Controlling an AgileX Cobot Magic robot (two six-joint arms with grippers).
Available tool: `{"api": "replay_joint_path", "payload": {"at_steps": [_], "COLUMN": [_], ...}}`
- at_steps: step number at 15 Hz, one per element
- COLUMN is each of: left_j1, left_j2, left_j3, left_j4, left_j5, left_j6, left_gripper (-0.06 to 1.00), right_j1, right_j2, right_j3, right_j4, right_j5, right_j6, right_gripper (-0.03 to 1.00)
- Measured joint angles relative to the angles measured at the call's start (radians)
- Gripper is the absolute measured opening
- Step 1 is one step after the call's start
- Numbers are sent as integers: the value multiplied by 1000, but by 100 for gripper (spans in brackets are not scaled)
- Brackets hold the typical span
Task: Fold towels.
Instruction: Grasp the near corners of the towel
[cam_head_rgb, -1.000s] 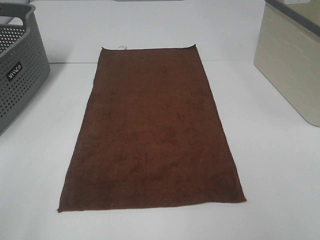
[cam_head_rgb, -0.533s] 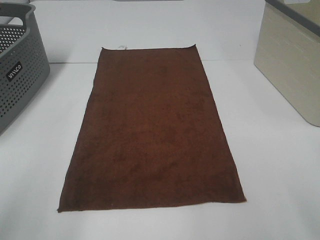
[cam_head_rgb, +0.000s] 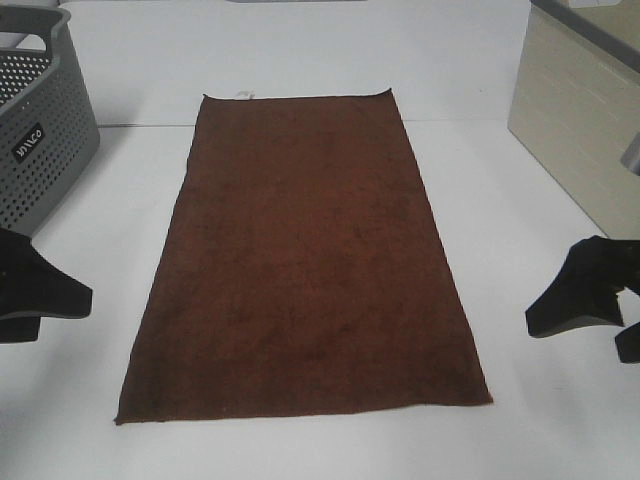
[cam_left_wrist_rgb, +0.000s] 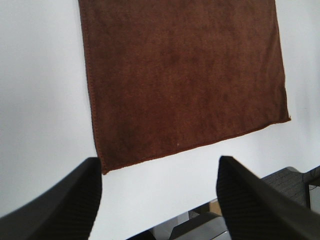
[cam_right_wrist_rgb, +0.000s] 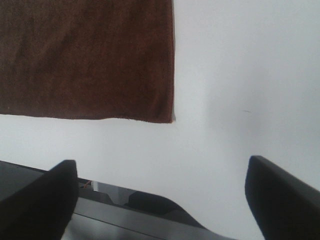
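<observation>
- Towel (cam_head_rgb: 305, 255): a plain dark reddish-brown terry cloth, spread flat and unfolded in the middle of the white desk (cam_head_rgb: 300, 50), its long sides running away from the robot.
- Tag (cam_head_rgb: 242, 95): small and white, on the far short edge, near the far left corner.
- Left gripper (cam_left_wrist_rgb: 157, 200): jaws part open with nothing between them; it sits beside the towel's left long edge, near the near-left corner and apart from the cloth. The wrist view shows that corner just ahead of one dark finger (cam_left_wrist_rgb: 65, 205).
- Right gripper (cam_right_wrist_rgb: 162, 195): jaws wide apart and holding nothing; it sits off the right long edge, towards the near-right corner, with bare desk between it and the cloth. One finger (cam_right_wrist_rgb: 285, 200) is dark and blunt.
- Neither gripper touches the desk.
- Grey perforated basket (cam_head_rgb: 40, 130): at the far left of the desk, well apart from the towel.
- Beige bin (cam_head_rgb: 580, 130): at the far right, with a dark rim.
</observation>
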Motion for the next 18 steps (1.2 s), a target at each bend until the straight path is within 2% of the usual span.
{"api": "replay_joint_path", "payload": {"at_steps": [2,3,4,9,14,18], "left_j1": [0,0,0,0,-13,-55], "left_j2": [121,199,248,474,581,626], "left_j3": [0,0,0,0,-1,-27], "left_j4": [-85,-157,-205,-442,-601,-644], "left_j5": [-31,-53,-61,-65,-1,39], "left_j6": [108,193,245,528,702,751], "left_gripper": [63,63,63,63,63,60], "right_j1": [0,0,0,0,0,20], "right_j2": [109,184,224,396,540,608], "right_j3": [0,-10,-23,-53,-55,-66], "right_j4": [104,177,226,382,544,614], "right_j5": [-55,-69,-75,-110,-114,-90], "right_j6": [-110,-204,-251,-426,-600,-651], "right_gripper": [85,85,84,79,78,76]}}
